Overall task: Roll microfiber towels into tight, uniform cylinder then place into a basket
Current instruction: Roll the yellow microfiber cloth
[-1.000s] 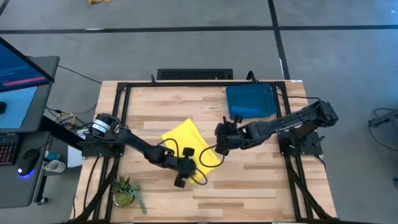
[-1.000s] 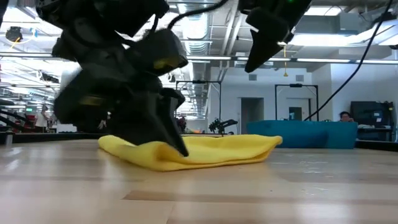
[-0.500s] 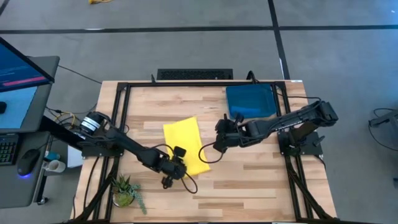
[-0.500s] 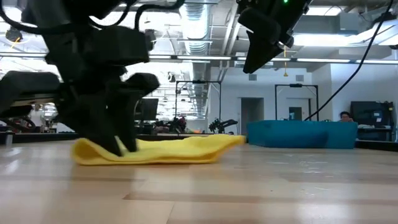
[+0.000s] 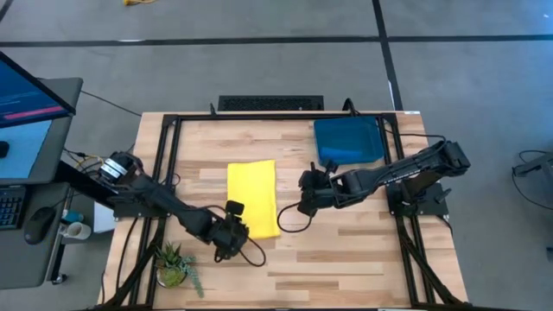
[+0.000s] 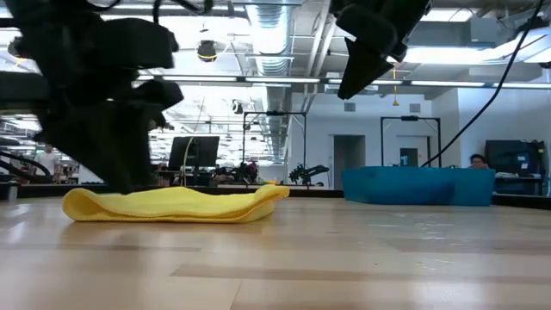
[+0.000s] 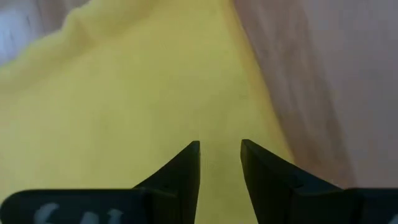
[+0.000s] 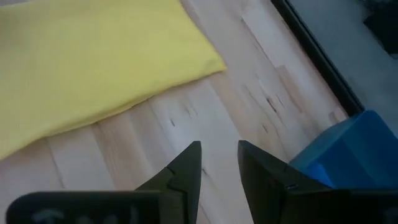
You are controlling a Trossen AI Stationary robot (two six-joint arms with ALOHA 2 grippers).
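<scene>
High view: yellow towel (image 5: 251, 198) flat on wooden table (image 5: 346, 250).

- A robotics lab or open industrial workspace.
- Wooden workbench (image 5: 346, 250) in a black metal frame, standing on a bare grey concrete floor (image 5: 259, 69).
- Computer monitor (image 5: 26, 117), keyboard and mouse beside it.
- Exposed ceiling ducts (image 6: 275, 26), strip lighting, more equipment frames and screens across the room.

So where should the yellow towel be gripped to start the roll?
Probably at the short near edge of the yellow towel, coming from above at the front of the table. It lies flat and lengthwise, and the left gripper already hangs at that end.
</scene>
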